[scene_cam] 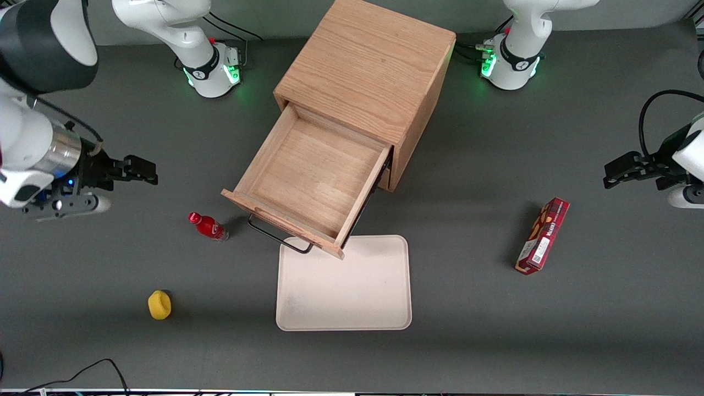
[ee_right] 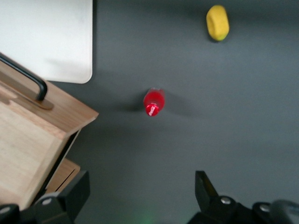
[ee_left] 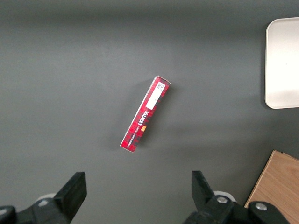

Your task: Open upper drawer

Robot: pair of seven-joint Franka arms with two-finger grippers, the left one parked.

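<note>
**Upper drawer stands pulled out, gripper hangs apart from it**

The upper drawer point(scene_cam: 308, 184) juts well out of the cabinet point(scene_cam: 366, 82), its shallow wooden box bare inside, and its front edge overhangs the near corner of the tray point(scene_cam: 344, 300). The thin black bar handle point(scene_cam: 275, 235) sits on the drawer front, on the side facing the front camera. The gripper point(scene_cam: 144, 171) hovers off toward the working arm's end of the table from the cabinet, well apart from the drawer and touching nothing; in the right wrist view its fingers point(ee_right: 70, 193) stand spread wide with nothing between them, and bare table shows in the gap.

Now the count. One cabinet, one drawer out. One cream tray, lying flat in front of the cabinet. One red bottle point(scene_cam: 208, 226), standing just beside the drawer's front corner on the working arm's side, close to the handle. One yellow object point(scene_cam: 159, 304), nearer the front camera than the cabinet and toward the working arm's end. One red box point(scene_cam: 542, 236), lying long and flat toward the parked arm's end, well clear of the cabinet.

Edges next: the drawer's side wall on the working arm's side runs straight out from the cabinet face, and between that wall and the gripper lies open grey table point(scene_cam: 165, 121). Only the bottle crowds the drawer's corner. In the right wrist view the lower drawer point(ee_right: 63, 175) peeks out beneath the open one
</note>
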